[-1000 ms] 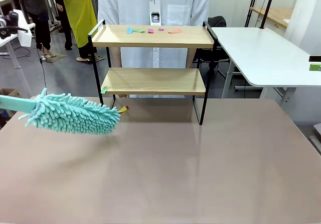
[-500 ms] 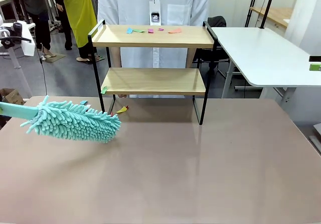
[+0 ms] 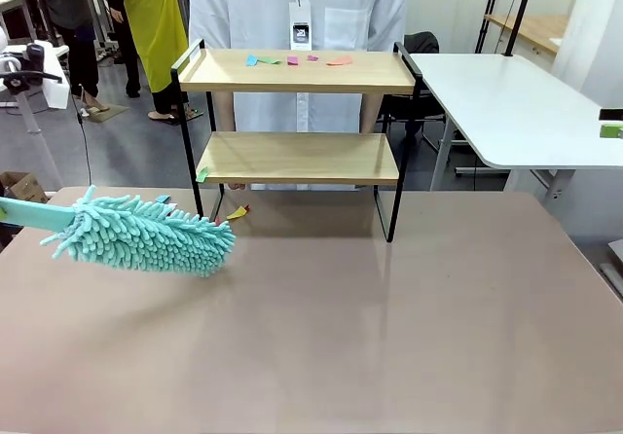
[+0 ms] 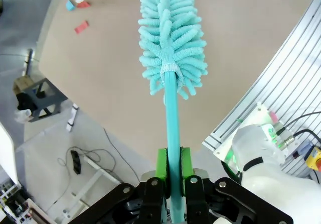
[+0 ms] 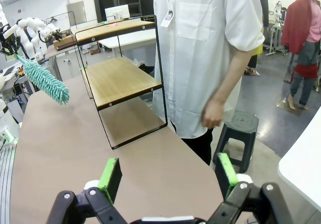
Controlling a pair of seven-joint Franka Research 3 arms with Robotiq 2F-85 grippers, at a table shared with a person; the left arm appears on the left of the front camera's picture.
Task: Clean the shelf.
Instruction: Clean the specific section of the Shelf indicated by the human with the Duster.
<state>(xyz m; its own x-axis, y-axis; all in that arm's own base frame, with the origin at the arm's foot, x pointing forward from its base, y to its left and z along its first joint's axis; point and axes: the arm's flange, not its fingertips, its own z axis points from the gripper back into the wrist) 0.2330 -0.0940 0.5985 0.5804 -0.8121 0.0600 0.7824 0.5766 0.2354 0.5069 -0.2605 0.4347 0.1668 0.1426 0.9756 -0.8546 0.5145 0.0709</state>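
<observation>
On the table [image 3: 389, 307] the shelf [image 3: 292, 157] has scraps [image 3: 292, 59] on top, so cleaning seems mostly undone; left gripper [image 4: 173, 162] clamps the duster [image 3: 146, 235], right gripper [image 5: 168, 176] is spread, empty.

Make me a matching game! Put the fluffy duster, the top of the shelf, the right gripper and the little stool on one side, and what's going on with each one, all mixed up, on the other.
Things:
1. teal duster
2. top board of the shelf
3. right gripper
4. black stool

States:
A. open, holding nothing
B. standing beside the person
C. handle clamped between the fingers of the left gripper
D. scattered with coloured paper scraps

Pairs: 1-C, 2-D, 3-A, 4-B.
</observation>
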